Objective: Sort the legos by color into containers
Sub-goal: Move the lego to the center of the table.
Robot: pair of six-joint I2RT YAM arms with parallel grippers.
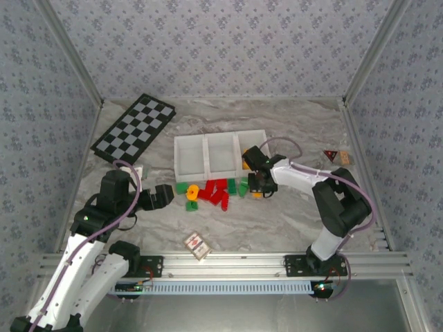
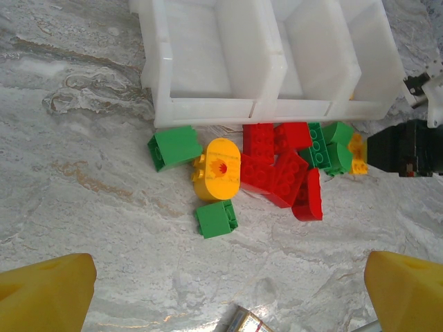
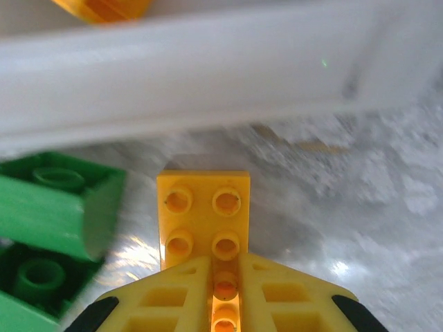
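**Figure. The pick step for a yellow brick.** Your right gripper (image 3: pixel 225 266) had its jaws closed on the near end of a flat orange-yellow studded plastic brick (image 3: pixel 204 211). The brick sat just in front of the low white three-compartment plastic tray (image 2: pixel 208 109), at the tray's right end. Whether it had left the tabletop could not be told. Your left gripper (image 1: pixel 165 196) hung with its jaws wide and empty, off the tray's front-left corner. The red bricks (image 2: pixel 277 166) and green bricks (image 2: pixel 176 146) lay heaped along the tray's front wall. An orange piece (image 3: pixel 104 7) showed beyond that wall, so the right-end compartment was probably the one for yellow. Next, you needed to lift the brick clear of the wall, carry it over that compartment and release it.
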